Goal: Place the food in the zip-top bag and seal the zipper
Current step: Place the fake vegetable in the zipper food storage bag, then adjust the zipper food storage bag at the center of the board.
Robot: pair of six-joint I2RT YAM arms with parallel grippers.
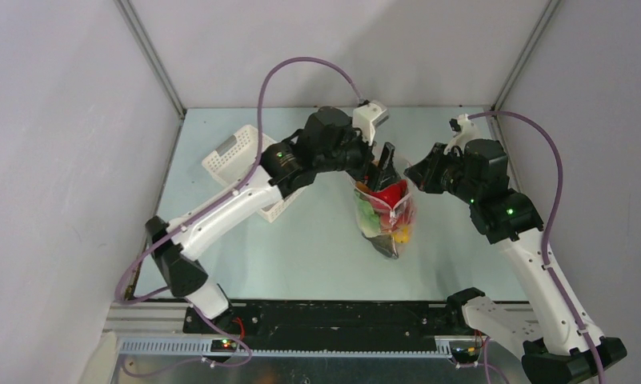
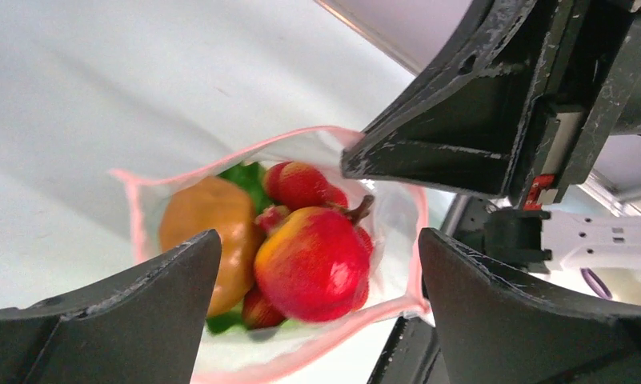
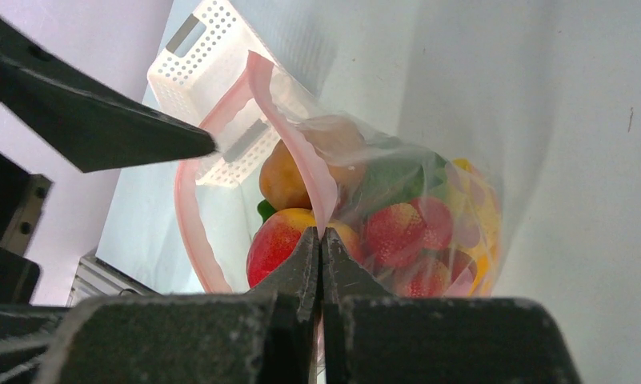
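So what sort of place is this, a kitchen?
Probably a robot test booth, not a kitchen: two robot arms bolted at a pale table, plain grey wall panels, and toy fruit in a zip-top bag near a lattice basket.

Bag (image 3: 350,136) is clear, zipper (image 3: 289,138) pink, food (image 2: 313,264) red, orange, green.

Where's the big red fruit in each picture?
Top external: centre, big red fruit in the zip-top bag's mouth.
Left wrist: lower middle, beneath the open left gripper.
Right wrist: lower left of centre, behind the shut right gripper.
Shared landmark: the pink-rimmed bag.
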